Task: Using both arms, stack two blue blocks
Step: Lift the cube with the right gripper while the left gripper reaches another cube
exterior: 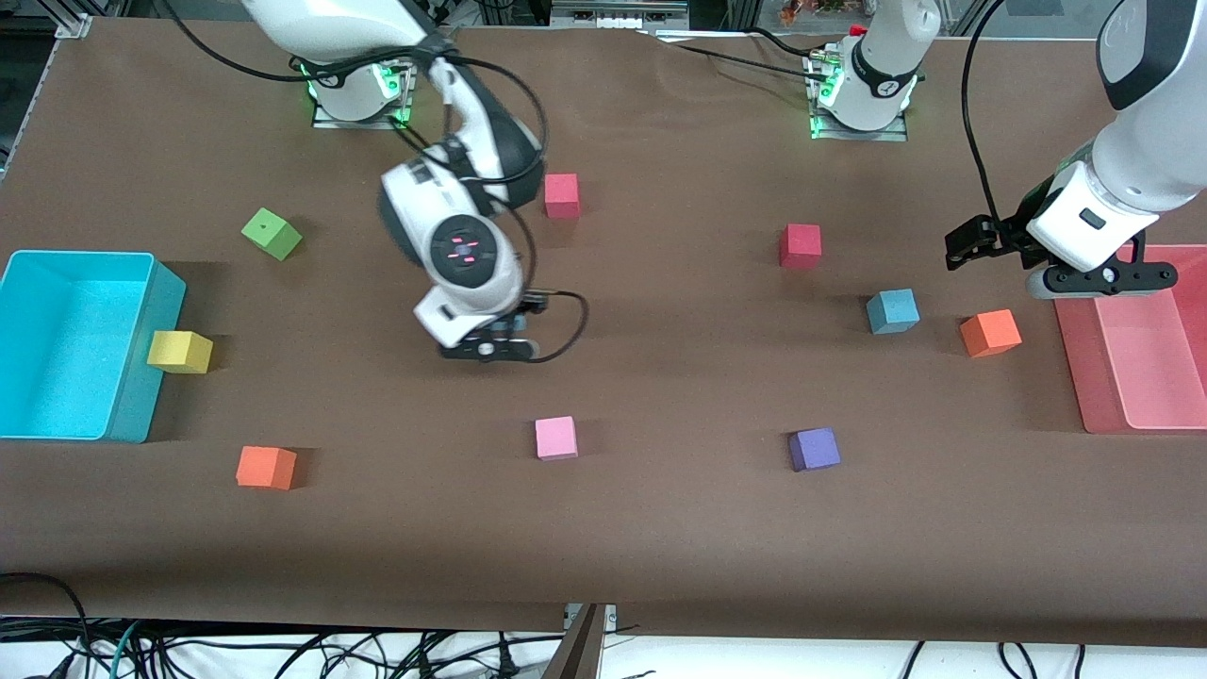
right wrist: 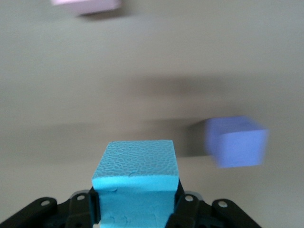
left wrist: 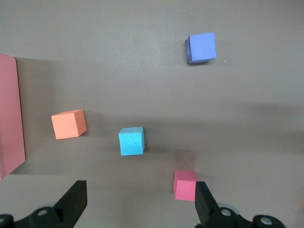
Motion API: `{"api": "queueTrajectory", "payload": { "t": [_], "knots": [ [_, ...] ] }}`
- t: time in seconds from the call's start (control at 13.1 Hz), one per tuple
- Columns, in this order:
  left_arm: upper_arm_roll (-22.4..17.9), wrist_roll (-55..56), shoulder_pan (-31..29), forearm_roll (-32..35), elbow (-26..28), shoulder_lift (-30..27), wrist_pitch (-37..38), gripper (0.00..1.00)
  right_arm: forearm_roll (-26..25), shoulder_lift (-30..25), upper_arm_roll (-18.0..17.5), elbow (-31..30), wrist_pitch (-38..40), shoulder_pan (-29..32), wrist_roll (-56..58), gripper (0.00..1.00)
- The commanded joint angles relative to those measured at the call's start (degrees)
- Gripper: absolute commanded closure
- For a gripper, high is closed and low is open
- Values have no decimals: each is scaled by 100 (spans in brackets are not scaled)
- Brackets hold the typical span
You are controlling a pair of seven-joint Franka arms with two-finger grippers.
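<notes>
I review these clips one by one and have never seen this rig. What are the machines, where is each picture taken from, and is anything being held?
Two white robot arms work at a brown table. One picture looks down from across the table; the other two come from cameras on the arms' wrists. The right gripper, over the middle of the table, is shut on a blue block. The left gripper is open, up in the air beside the pink tray. The second blue block sits on the table beside an orange cube. Other coloured cubes and a cyan bin lie around.
</notes>
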State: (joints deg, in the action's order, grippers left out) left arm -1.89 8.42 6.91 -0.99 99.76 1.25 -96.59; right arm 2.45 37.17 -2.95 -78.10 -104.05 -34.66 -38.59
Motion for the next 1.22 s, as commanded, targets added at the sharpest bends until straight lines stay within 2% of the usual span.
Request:
{"api": "queueTrajectory", "payload": {
  "t": [0.0,0.15,0.69,1.07,1.15],
  "knots": [
    [-13,-139,-41,90,253,-12,-88,0,133,842,67,927,-53,-532,-665,100],
    [-13,-130,-41,82,473,68,-193,0,133,1063,75,972,-343,-779,-851,100],
    [-39,-147,-190,99,2132,95,-2212,0,177,1503,67,972,-1108,-1096,-834,100],
    [-39,-165,-304,143,3214,164,-3329,0,212,1618,58,972,-1232,-1184,-834,100],
    [-48,-348,-348,143,3355,261,-3558,0,256,1618,67,964,-1241,-1184,-886,39]
  ]
}}
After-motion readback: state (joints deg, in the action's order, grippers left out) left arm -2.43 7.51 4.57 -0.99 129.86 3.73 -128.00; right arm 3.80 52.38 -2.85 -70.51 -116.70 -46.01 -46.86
